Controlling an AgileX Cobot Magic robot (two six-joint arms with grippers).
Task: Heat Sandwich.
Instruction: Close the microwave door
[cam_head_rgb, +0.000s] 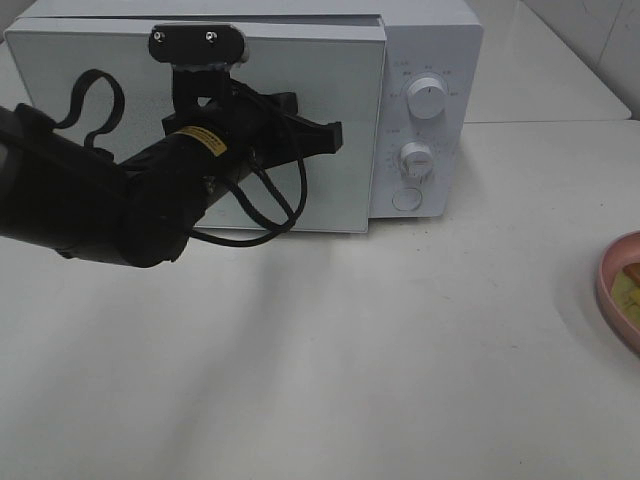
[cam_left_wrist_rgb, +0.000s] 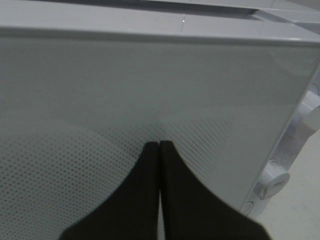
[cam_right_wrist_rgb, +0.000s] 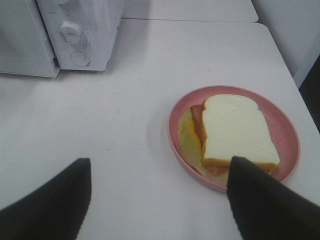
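Pressing together, the left gripper (cam_left_wrist_rgb: 159, 146) fronts the microwave door (cam_left_wrist_rgb: 150, 100); right gripper (cam_right_wrist_rgb: 160, 172) gapes above the sandwich (cam_right_wrist_rgb: 237, 131).

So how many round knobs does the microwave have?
2. Both sit on the microwave panel to the right of the door: the upper knob near the top, the lower knob beneath it. Below them is a round button, not a knob.

The high camera looks down over the table (cam_head_rgb: 330, 360) at the microwave (cam_head_rgb: 420, 60). The left wrist camera sits close against its door (cam_left_wrist_rgb: 150, 90). The right wrist camera looks from above the table at the plate (cam_right_wrist_rgb: 287, 130), with the microwave's knobs (cam_right_wrist_rgb: 70, 31) beyond.
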